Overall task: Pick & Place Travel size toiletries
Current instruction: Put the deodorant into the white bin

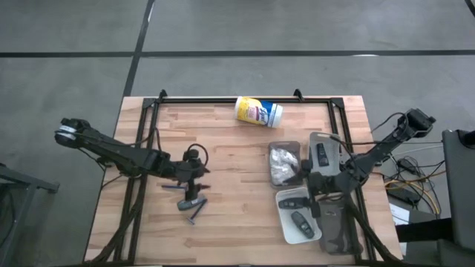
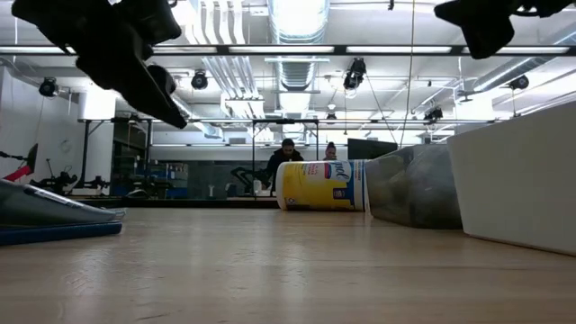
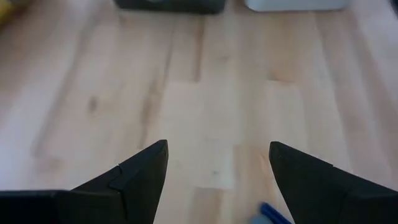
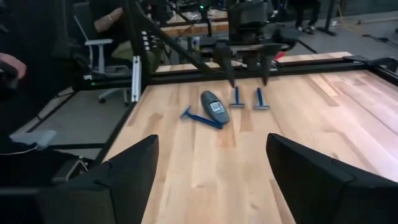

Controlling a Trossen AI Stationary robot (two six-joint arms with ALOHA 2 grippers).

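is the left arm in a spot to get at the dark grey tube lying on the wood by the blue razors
Probably yes. The left tool hangs open just above the dark grey tube and blue razors, with only bare wood between them. Nothing blocks the drop, though the razors lie close alongside.

I can make out printing on two things: the yellow-and-white canister (image 1: 259, 111) lying on its side at the far edge of my table carries a dark blue label (image 2: 341, 184), but its lettering is too small for me to read. The grey tube (image 4: 214, 106) lying by the blue razors has a pale label, and I cannot read that either.
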